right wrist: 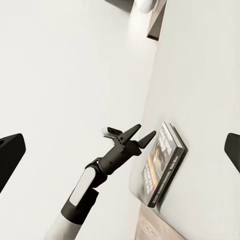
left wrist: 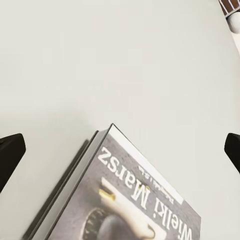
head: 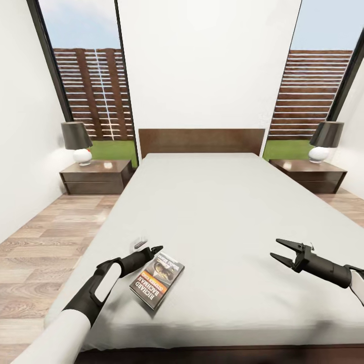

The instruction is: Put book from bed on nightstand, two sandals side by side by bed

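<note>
The bedroom [head: 202, 76] is white-walled, with a wood-plank floor and tall windows on a slatted fence. The bed [head: 227, 212] fills the middle, a nightstand [head: 96, 177] at each side of the headboard. The book [head: 156, 280] lies flat near the foot of the mattress, towards the robot's left. The left gripper [head: 151, 251] hovers just beside its upper corner, jaws released; the right gripper [head: 283, 253] hangs well apart over bare mattress, jaws also spread. The book looks light, thin and fairly stiff, the cover likely slick; lying flush on a soft surface, it seems best pinched across a free edge.
</note>
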Tool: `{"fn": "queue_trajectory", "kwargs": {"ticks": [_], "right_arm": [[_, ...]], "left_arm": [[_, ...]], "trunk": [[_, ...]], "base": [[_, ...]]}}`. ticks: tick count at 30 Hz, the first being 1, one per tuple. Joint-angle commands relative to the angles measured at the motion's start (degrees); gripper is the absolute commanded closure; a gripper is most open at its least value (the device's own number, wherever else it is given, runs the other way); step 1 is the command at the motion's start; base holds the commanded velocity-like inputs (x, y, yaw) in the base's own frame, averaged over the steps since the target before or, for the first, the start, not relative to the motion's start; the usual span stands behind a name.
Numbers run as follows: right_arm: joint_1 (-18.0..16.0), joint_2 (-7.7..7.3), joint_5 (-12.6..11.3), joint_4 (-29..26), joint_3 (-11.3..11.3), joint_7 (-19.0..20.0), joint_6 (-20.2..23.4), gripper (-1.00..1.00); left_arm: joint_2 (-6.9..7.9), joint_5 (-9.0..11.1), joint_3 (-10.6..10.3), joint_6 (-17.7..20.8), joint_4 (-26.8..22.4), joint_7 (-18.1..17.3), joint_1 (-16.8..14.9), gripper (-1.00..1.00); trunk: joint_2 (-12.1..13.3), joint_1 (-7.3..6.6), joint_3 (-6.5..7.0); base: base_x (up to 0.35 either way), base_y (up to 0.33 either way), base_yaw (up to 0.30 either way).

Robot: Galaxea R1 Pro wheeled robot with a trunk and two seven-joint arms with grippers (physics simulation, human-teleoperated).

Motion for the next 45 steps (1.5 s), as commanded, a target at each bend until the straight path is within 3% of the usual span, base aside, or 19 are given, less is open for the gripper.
{"fn": "queue_trajectory", "kwargs": {"ticks": [1,26,45], "right_arm": [[-0.03,0.0,0.0,0.01,-0.01,0.12,0.26,-1.0],[-0.04,0.0,0.0,-0.21,0.23,0.07,0.17,-1.0],[-0.02,0.0,0.0,-0.35,0.25,0.18,0.09,-1.0]], "left_arm": [[0.05,0.32,-0.12,0.2,-0.03,0.03,-0.03,-1.0],[0.05,0.32,-0.12,0.23,-0.03,0.03,-0.01,-1.0],[0.05,0.32,-0.12,0.21,-0.03,0.03,-0.01,-1.0]], "trunk": [[-0.02,-0.01,-0.05],[-0.02,-0.01,-0.05],[-0.02,-0.01,-0.05]], "base": [[0.0,0.0,0.0],[0.0,0.0,-0.001],[0.0,0.0,-0.083]]}}
